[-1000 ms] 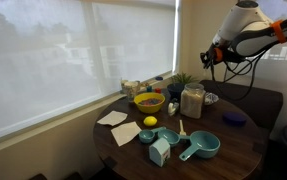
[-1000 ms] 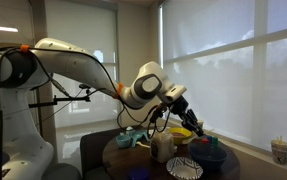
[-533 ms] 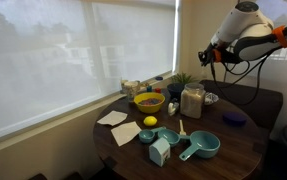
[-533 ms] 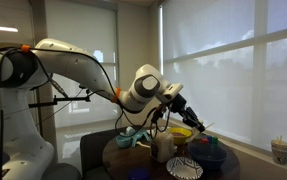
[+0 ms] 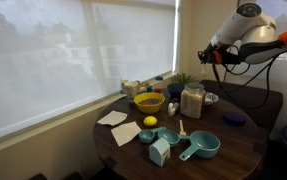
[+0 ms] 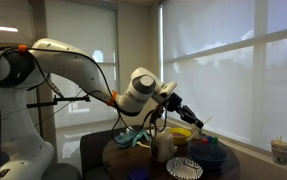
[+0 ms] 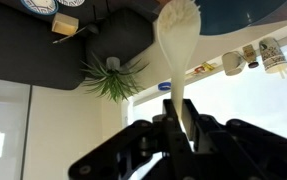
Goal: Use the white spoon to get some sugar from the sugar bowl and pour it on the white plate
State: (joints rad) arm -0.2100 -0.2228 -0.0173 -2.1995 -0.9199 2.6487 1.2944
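My gripper (image 7: 179, 128) is shut on the handle of the white spoon (image 7: 177, 40). The spoon's oval bowl points away from the jaws, and I cannot tell if it holds anything. In both exterior views the gripper (image 5: 211, 56) (image 6: 189, 112) hangs high above the round dark table (image 5: 233, 150), over its window side. The spoon (image 6: 201, 121) sticks out from the jaws as a thin pale line. A patterned white plate (image 6: 184, 167) lies at the table's near edge. A small pale dish (image 5: 212, 98) sits behind the jar. I cannot tell which vessel holds sugar.
On the table are a yellow bowl (image 5: 149, 101), a lidded jar (image 5: 192, 101), a lemon (image 5: 150, 122), teal measuring cups (image 5: 201, 147), white napkins (image 5: 124, 132), a small plant (image 5: 183, 80) and a dark blue dish (image 5: 233, 118). The window blinds are close behind.
The gripper has swung slightly toward the window with the spoon, and the spoon now lies more level. Nothing on the table has moved.
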